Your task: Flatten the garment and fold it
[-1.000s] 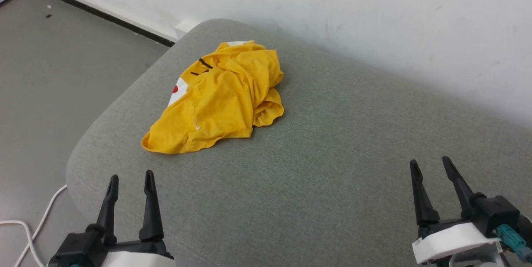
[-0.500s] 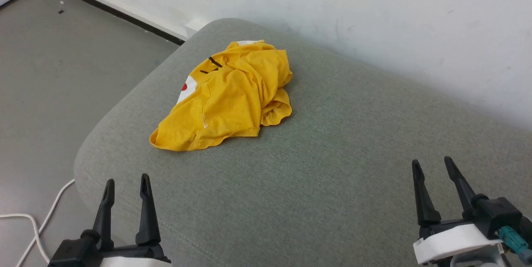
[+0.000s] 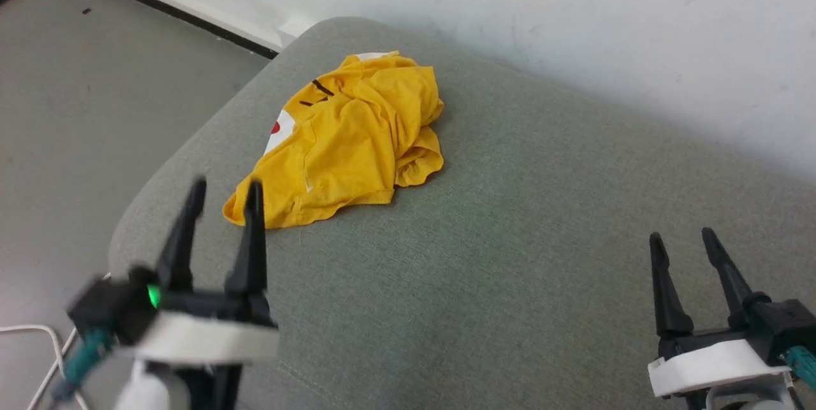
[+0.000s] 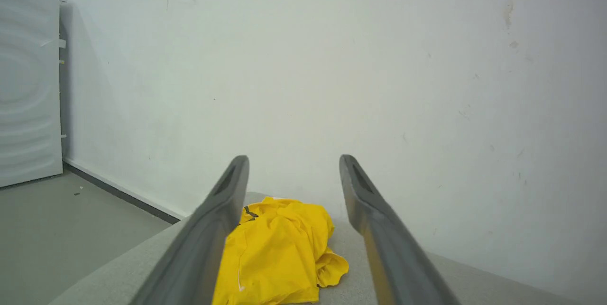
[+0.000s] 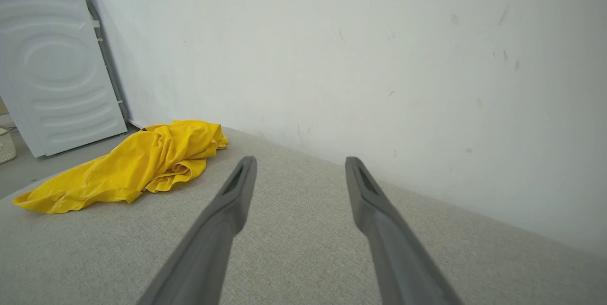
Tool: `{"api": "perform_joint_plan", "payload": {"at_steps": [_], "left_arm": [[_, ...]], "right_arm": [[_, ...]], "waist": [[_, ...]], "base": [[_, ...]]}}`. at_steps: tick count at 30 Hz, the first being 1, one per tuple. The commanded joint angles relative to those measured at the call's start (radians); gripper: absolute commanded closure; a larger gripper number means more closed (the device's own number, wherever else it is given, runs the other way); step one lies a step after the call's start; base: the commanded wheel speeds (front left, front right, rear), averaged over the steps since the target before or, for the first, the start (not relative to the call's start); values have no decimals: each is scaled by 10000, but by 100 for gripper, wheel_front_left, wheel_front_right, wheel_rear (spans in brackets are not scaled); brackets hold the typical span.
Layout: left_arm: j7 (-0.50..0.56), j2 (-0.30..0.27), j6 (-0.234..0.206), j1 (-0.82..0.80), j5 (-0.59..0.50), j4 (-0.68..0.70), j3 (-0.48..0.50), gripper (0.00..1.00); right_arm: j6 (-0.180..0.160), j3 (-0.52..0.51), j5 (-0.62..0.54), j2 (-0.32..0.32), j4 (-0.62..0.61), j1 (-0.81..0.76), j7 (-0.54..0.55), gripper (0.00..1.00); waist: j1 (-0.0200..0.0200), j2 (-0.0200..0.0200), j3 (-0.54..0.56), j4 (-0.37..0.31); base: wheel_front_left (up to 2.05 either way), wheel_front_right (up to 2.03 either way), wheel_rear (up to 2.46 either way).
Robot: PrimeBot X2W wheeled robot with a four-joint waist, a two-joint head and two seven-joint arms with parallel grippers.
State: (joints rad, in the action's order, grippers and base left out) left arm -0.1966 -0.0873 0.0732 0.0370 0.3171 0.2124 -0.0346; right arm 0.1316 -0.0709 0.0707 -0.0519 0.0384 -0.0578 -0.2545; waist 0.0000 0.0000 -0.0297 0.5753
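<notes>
left gripper (image 3: 227, 183) hovers near the crumpled t-shirt (image 3: 347, 136), fingers spread and empty; right gripper (image 3: 681, 235) hovers too, well apart, fingers likewise.

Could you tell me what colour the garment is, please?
The garment is bright yellow, clearest in head view.

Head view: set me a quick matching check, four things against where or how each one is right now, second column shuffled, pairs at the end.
1. garment
2. left hand
3. right hand
4. white cable

A. open, pointing at the yellow cloth, close to its near hem
B. on the floor, lower left
C. crumpled on the grey cushion, near its far left corner
D. open, over bare fabric at lower right

Pairs: 1-C, 2-A, 3-D, 4-B.
</notes>
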Motion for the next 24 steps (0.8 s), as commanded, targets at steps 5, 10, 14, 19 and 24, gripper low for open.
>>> {"api": "perform_joint_plan", "payload": {"at_steps": [5, 10, 14, 19, 24], "left_arm": [[1804, -1190, 268, -2947, 316, 313, 163, 0], [3015, -1961, 359, -5465, 1059, -903, 619, 0], [3872, -2398, 456, -7138, 1917, -2523, 714, 0], [4724, -3214, 548, -8553, 2499, -4357, 304, 0], [5429, -3761, 570, -9365, 3486, -5598, -479, 0]], "right_arm": [[-9, -88, -287, 16, -881, 204, 374, 0], [-9, 77, -591, 16, -1780, 468, 793, 0], [-9, 191, -886, 17, -2446, 662, 1155, 0], [-9, 395, -1314, 17, -3143, 967, 1625, 0], [-9, 591, -1681, 17, -3634, 1256, 1998, 0]], "waist": [[0, 0, -787, -280], [0, 0, -1519, -699], [0, 0, -2170, -1072], [0, 0, -3110, -1627], [0, 0, -4056, -2116]], "base": [[0, 0, 0], [0, 0, 0], [0, 0, 0], [0, 0, 0], [0, 0, 0]]}}
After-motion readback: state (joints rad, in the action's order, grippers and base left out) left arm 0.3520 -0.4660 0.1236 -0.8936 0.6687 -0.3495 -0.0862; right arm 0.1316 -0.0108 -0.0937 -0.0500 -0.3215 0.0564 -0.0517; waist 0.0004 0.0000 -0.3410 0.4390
